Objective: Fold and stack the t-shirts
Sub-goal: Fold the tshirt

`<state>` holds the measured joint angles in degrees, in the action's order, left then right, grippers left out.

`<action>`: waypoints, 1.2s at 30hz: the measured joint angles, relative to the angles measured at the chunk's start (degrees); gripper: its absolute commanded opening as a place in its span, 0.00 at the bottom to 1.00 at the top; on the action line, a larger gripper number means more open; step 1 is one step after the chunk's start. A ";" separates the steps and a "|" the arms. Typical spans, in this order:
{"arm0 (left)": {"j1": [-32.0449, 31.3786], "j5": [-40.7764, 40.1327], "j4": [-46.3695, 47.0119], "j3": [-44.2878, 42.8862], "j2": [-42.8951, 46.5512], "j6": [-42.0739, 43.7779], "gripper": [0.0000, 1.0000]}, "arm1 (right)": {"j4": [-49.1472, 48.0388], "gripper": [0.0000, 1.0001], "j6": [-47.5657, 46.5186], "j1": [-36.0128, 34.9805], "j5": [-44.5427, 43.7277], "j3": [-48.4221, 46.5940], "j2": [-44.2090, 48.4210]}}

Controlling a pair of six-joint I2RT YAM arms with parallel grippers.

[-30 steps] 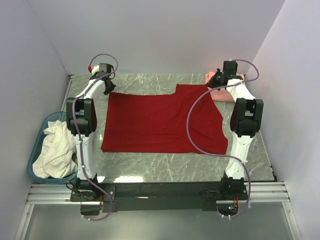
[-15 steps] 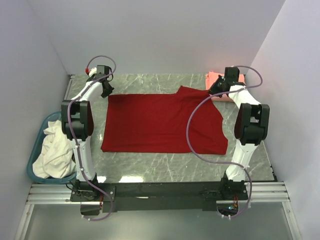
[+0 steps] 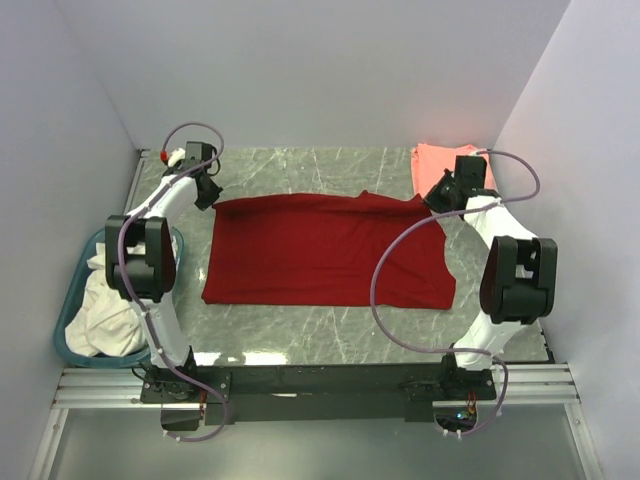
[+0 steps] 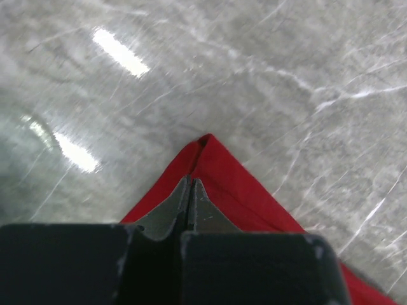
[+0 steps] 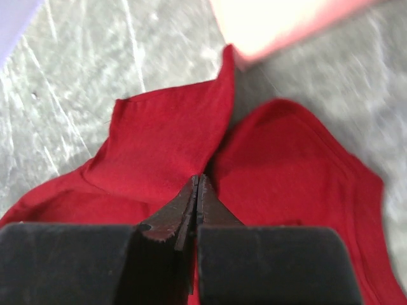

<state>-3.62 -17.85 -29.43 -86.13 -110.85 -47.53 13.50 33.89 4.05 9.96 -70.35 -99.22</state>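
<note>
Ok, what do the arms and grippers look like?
Left arm and right arm: white shells, black joint housings, a mauve cable looping along each. Left gripper and right gripper: dark tapered fingers on black blocks. A small red part by the left wrist.

— How many t-shirts do we count?
— Two: one deep red t-shirt [image 3: 320,255] and one salmon-pink t-shirt [image 3: 438,163].
— And the rest?
— We count two arms, the left arm [image 3: 150,262] and the right arm [image 3: 515,278], and two end effectors, the left end effector [image 4: 191,185] and the right end effector [image 5: 198,183]. We also count one blue laundry basket [image 3: 64,322], one white cloth heap [image 3: 110,300] and one worktop [image 3: 300,332].
</note>
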 measured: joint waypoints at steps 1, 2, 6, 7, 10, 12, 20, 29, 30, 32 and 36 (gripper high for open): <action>0.02 0.02 0.00 1.01 0.76 -0.20 0.00 | 0.00 0.00 0.20 0.02 -0.46 1.25 1.14; 0.07 0.02 0.04 2.36 1.84 -0.39 0.00 | -0.28 0.00 0.42 0.02 -0.85 2.34 2.12; 0.13 0.00 -0.09 6.95 5.64 -1.60 0.00 | -0.48 0.00 1.18 0.02 -2.16 6.62 6.67; 0.13 0.00 -0.09 7.85 6.36 -1.81 0.00 | -0.52 0.00 1.27 0.02 -2.45 7.52 7.67; 0.20 0.00 0.02 10.60 8.83 -2.78 0.00 | -0.87 0.00 1.55 0.02 -3.19 10.05 10.49; 0.22 0.02 0.00 12.31 10.29 -3.28 0.00 | -1.11 0.00 1.68 0.02 -3.45 12.11 12.26; 0.22 0.11 0.33 17.62 14.40 -4.96 0.00 | -1.11 0.00 1.66 0.02 -4.55 16.24 13.92; 0.22 0.24 0.68 21.24 16.63 -5.75 0.00 | -0.90 0.00 1.90 0.02 -5.40 19.19 18.49; 0.22 0.24 0.68 21.31 16.65 -5.77 0.00 | -0.92 0.00 1.90 0.02 -5.51 19.19 18.84; 0.24 0.26 0.81 21.38 16.70 -5.77 0.00 | -1.05 0.00 1.90 0.02 -5.75 19.34 19.32; 0.44 0.50 0.92 21.88 17.62 -5.75 0.00 | -1.09 0.00 1.90 0.02 -5.90 20.48 19.50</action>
<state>-3.18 -17.34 -28.51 -64.25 -93.23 -53.28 12.40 35.79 4.08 4.05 -49.87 -79.72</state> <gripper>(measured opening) 0.012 0.007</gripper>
